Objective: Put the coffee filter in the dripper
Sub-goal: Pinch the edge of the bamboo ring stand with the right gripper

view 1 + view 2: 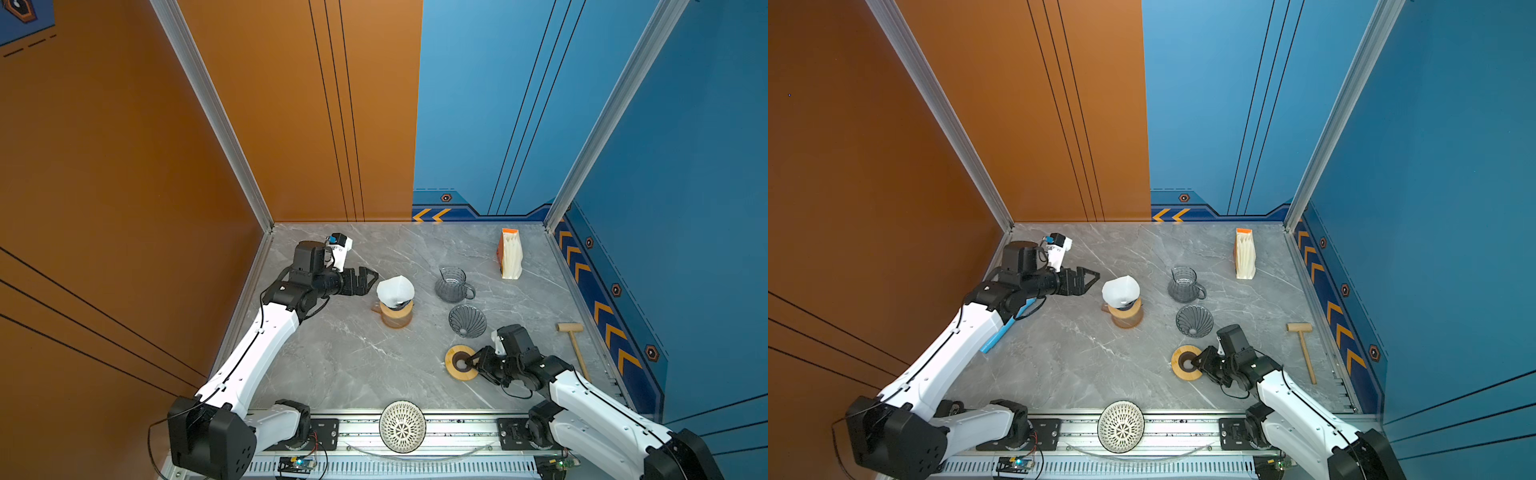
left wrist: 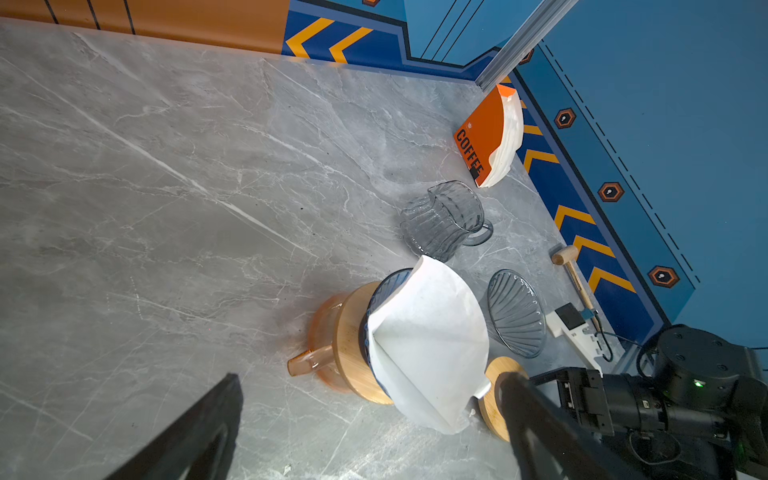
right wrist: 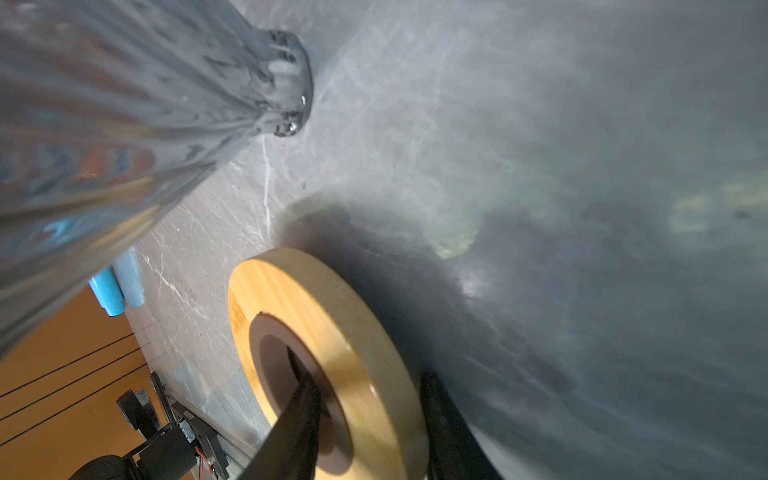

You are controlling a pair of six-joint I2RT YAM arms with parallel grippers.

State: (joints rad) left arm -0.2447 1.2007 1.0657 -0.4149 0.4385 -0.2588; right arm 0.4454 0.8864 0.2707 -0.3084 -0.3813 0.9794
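Observation:
A white paper coffee filter (image 1: 395,289) (image 1: 1120,291) (image 2: 428,345) sits tilted in the dark glass dripper (image 2: 386,286), rising well above its rim. The dripper rests in a wooden collar (image 1: 397,311) on an amber carafe (image 2: 320,328). My left gripper (image 1: 370,282) (image 1: 1092,280) (image 2: 370,380) is open just left of the filter, touching nothing. My right gripper (image 1: 471,361) (image 1: 1198,361) (image 3: 368,380) is closing on the band of a flat wooden ring (image 1: 451,368) (image 3: 291,286), one finger in its hole, one outside.
A loose grey ribbed dripper (image 1: 467,320) stands just behind the ring. A grey glass pitcher (image 1: 452,284) is further back, and a filter pack (image 1: 510,253) at the back right. A wooden mallet (image 1: 575,345) lies right; a white lattice bowl (image 1: 402,426) sits on the front rail.

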